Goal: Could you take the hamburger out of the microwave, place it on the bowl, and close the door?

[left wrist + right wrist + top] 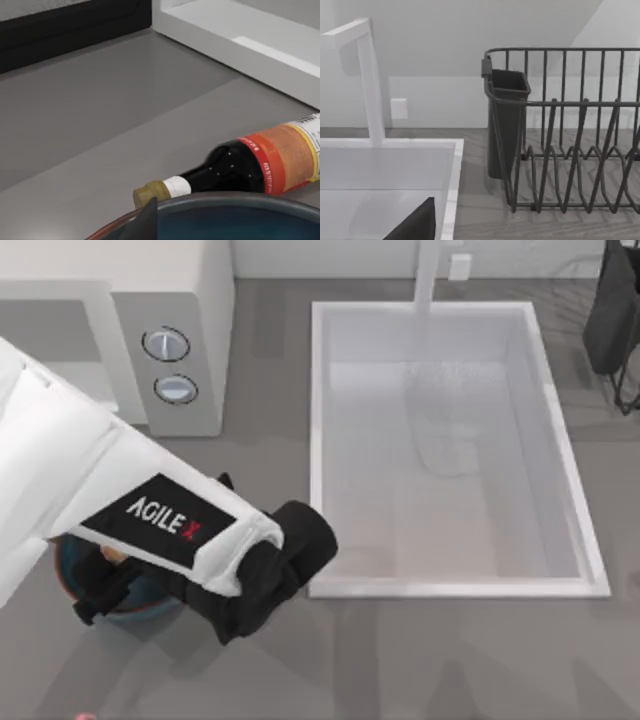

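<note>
- The left arm reaches over the near left part of the table, and the left gripper [100, 590] hangs over the bowl [150, 602].
- A small pale and orange patch at the bowl's far left edge could be the hamburger [113, 556], but the arm covers most of it, so I cannot say if it already lies in the bowl.
- I cannot tell if the left fingers are released or clenched.
- The microwave [190, 300] stands at the far left; its door seems not yet closed, I judge.
- A bottle [240, 165] lies on its side just beside the bowl.
- The right arm is parked at the near right, facing the sink [450, 590] and the rack [570, 150].
</note>
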### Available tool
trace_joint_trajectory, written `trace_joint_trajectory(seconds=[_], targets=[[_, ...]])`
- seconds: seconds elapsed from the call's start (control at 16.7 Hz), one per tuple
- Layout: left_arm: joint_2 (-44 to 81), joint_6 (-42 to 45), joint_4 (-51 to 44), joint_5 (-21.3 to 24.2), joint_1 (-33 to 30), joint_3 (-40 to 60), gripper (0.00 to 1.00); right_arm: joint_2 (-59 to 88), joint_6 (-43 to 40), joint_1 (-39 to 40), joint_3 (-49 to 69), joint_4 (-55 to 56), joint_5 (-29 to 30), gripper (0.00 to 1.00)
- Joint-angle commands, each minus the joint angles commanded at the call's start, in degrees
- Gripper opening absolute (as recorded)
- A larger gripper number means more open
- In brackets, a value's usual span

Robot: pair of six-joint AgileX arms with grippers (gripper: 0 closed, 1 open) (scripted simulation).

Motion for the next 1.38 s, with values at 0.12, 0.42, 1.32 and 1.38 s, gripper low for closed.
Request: trace_joint_trajectory(seconds=[0.12, 0.42, 1.32, 1.38], targets=[[0.00, 0.00, 0.00, 0.00, 0.00, 0.00, 0.23, 0.00, 0.00, 0.00, 0.00, 0.00, 0.00, 1.00], [0.00, 0.00, 0.00, 0.00, 0.00, 0.00, 0.60, 0.00, 0.00, 0.00, 0.00, 0.00, 0.00, 1.00], [-2.51, -1.13, -3.84, -1.26, -0.62, 1.71, 1.00, 0.00, 0.00, 0.00, 0.00, 0.00, 0.00, 1.00], [-3.08, -0.76, -3.68, -0.89, -0.40, 1.42, 1.00, 0.00, 0.00, 0.00, 0.00, 0.00, 0.00, 1.00]])
